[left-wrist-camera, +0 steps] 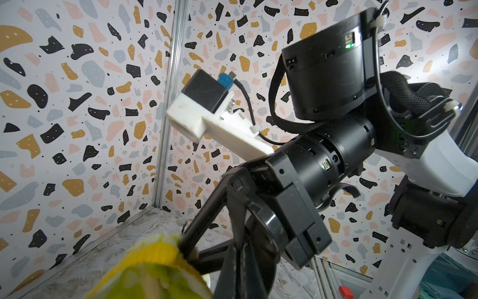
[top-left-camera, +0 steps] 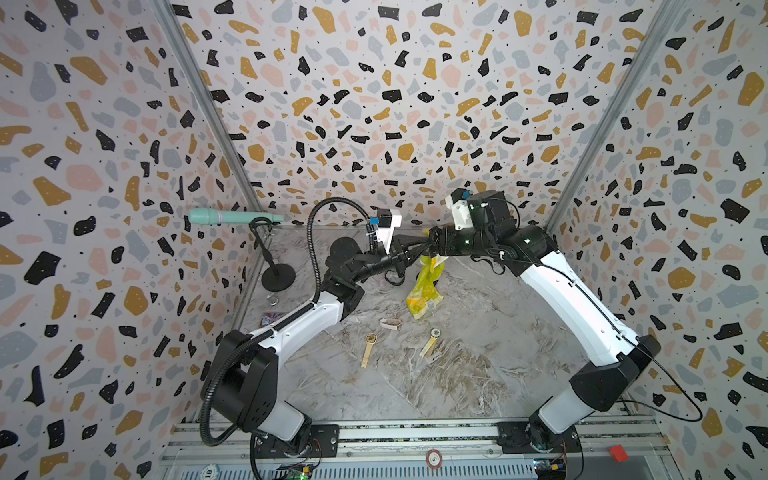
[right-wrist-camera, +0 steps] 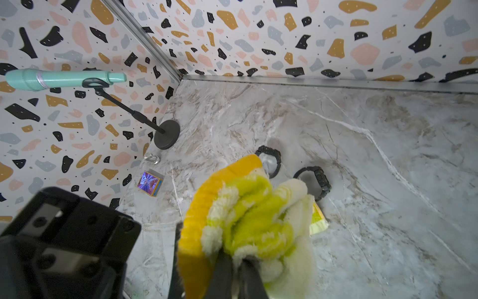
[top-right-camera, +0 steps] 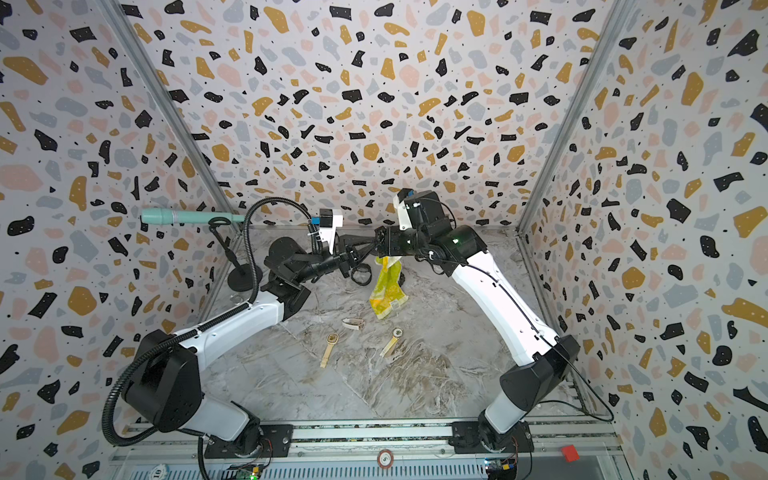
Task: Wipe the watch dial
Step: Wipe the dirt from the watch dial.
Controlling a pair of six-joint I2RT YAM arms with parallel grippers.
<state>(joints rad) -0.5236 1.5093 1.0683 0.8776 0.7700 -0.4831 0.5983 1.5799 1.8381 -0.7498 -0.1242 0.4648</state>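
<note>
Above the back of the marble surface (top-left-camera: 478, 374), the right gripper (right-wrist-camera: 234, 260) clamps a yellow cloth (top-left-camera: 426, 282) at the tip of the left gripper (top-left-camera: 427, 244), with two black watches on the surface below. A gold-strapped watch (top-left-camera: 368, 345) lies on the surface nearer the front.

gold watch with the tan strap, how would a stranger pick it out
On the marble tabletop, go from the hanging yellow cloth toward the arm bases to three pale watches. The gold watch is the one on the left arm's side. Unlike the curled white watch and the round pale-dialled watch, it has a gold face and a long straight tan strap.
</note>
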